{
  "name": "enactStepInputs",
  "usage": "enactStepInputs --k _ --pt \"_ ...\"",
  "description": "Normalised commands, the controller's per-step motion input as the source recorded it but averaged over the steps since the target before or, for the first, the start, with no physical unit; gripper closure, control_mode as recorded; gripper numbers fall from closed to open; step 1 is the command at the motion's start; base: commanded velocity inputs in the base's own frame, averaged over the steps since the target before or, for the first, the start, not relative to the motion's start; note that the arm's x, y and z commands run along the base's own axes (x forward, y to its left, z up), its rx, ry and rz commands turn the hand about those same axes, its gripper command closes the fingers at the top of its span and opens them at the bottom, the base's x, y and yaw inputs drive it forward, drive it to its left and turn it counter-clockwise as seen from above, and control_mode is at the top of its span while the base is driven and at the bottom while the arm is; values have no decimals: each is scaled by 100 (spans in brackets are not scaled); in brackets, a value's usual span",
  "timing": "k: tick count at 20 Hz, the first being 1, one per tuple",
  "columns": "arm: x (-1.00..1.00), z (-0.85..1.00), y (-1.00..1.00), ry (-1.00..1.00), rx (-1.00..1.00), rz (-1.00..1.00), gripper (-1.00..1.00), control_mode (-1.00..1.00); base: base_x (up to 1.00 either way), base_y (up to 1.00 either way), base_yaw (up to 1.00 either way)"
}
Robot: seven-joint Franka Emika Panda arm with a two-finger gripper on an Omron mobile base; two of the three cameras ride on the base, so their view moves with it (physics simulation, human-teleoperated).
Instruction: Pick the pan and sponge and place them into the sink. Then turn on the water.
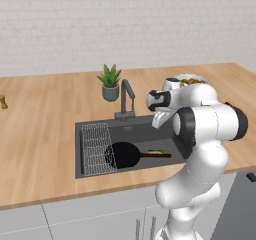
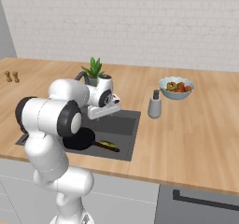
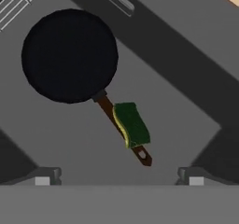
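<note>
Left base view: pan flat on the floor of the sink, round body just right of the wire rack, handle pointing right with the sponge lying across it; tap at the back rim, potted plant behind it on the counter. Right base view: pan partly hidden behind the arm, sponge on the handle near the sink's front right corner; bowl of colourful food and a grey dispenser on the counter to the right, well apart from the basin. Hand view: looking straight down into the sink, gripper spread wide and holding nothing, fingertips above the basin floor; sponge resting on the pan's handle, clear of both fingers.
</note>
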Motion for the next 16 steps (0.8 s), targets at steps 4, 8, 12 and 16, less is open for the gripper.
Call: enactStepInputs --k 4,8,12,16 --pt "6 -1 -16 0 15 -26 -100 -100 0 0 0" --pt "9 6 64 0 7 -58 -100 -100 0 0 0" --pt "14 3 63 0 6 -66 -100 -100 0 0 0" --pt "44 5 11 11 14 -49 -100 -100 0 0 0"
